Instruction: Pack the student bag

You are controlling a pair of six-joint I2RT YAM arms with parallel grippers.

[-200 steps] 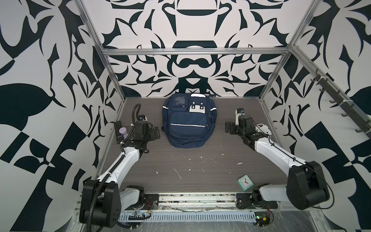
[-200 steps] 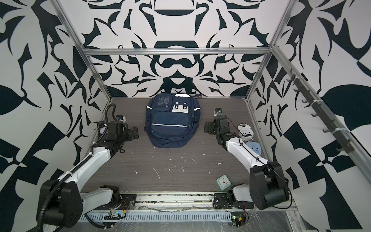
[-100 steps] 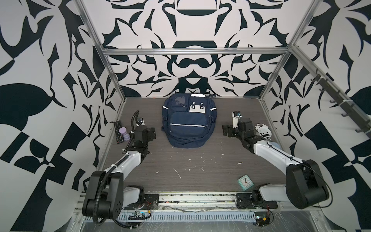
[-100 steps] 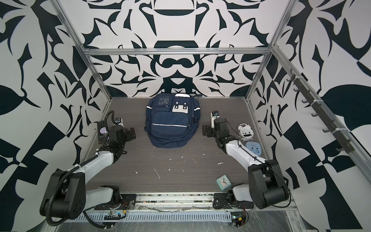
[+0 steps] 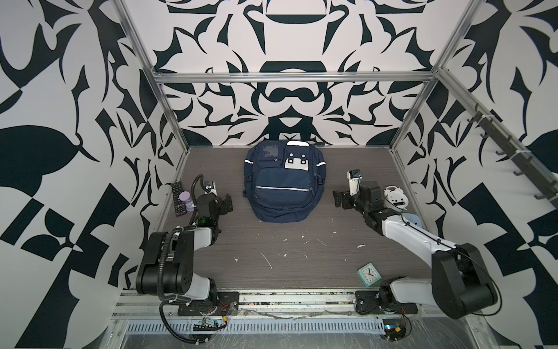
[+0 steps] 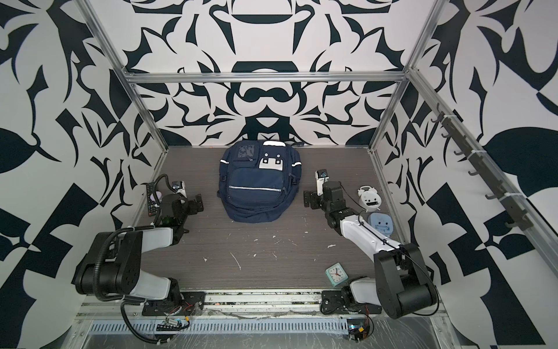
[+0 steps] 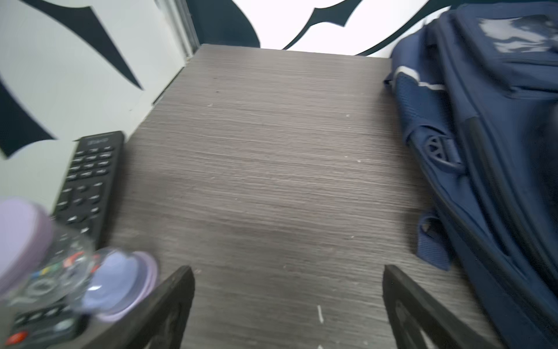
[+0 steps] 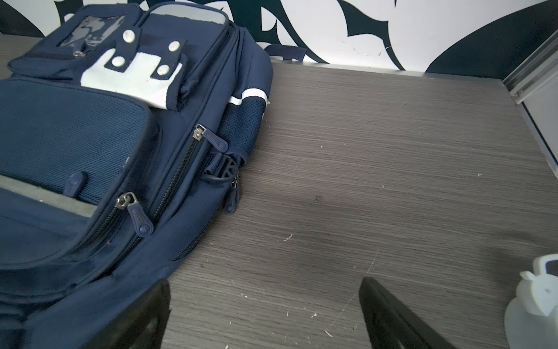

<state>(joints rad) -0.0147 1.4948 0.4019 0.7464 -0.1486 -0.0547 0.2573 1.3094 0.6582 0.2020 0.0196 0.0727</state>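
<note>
The student bag, a navy backpack with pale strips and a white patch, lies front side up at the back middle of the table, and its visible zips are closed. My left gripper hovers low, left of the bag, open and empty; the bag's side shows beside it. My right gripper stands just right of the bag, open and empty, with one finger close to the bag's lower corner.
A black remote and a purple sand timer lie by the left wall. A white alarm clock and a pale blue clock sit at the right wall. A mint clock lies near the front edge.
My left arm has moved at the elbow, with the gripper staying about where it was. The right gripper has shifted slightly toward the bag. Both stay open.
</note>
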